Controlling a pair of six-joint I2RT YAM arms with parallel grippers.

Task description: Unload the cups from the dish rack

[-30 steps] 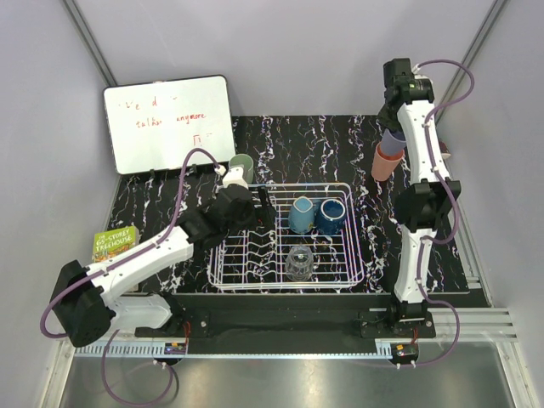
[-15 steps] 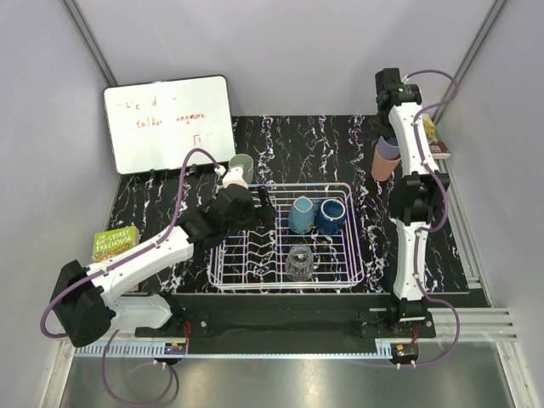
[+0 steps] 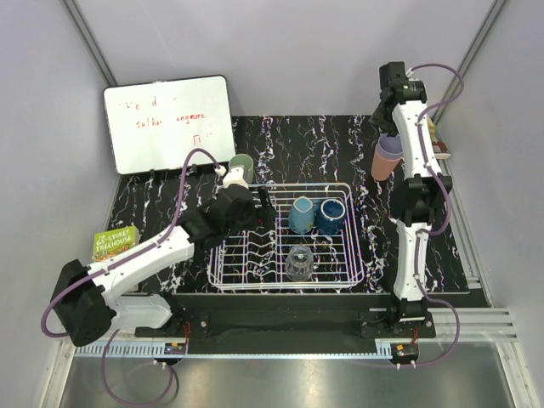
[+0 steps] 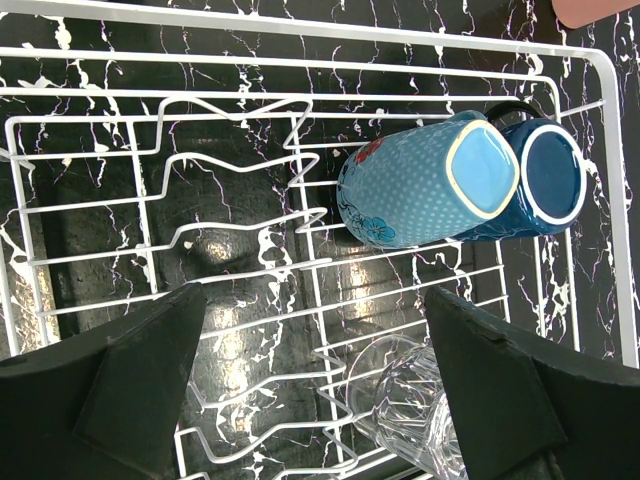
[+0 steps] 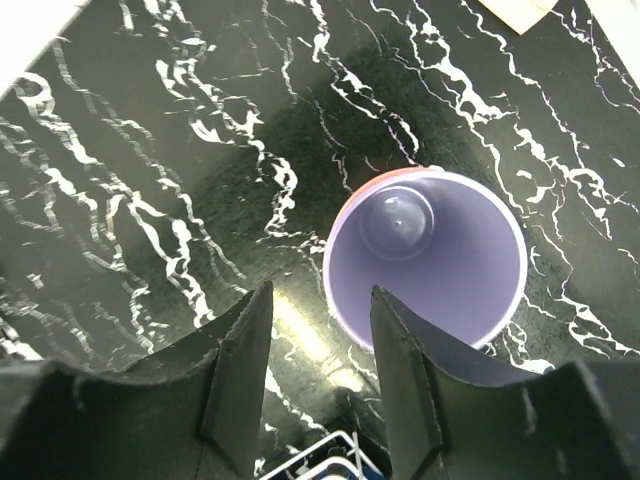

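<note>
Now lift your right gripper (image 5: 322,296), jaws released above the lavender cup (image 5: 440,250), straight up; left gripper (image 4: 315,296) hangs open.

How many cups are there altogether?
6. Teal cup, dark blue cup and clear glass in the dish rack; pale green cup just behind it; lavender cup nested in salmon pink cup, far right. Others could hide behind the arms.

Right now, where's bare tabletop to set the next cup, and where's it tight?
Free: the far strip behind the dish rack, between the pale green cup and the stacked lavender cup; also the patch between whiteboard and book. Crowded: the rack's right half, holding teal cup, dark blue cup, clear glass.
</note>
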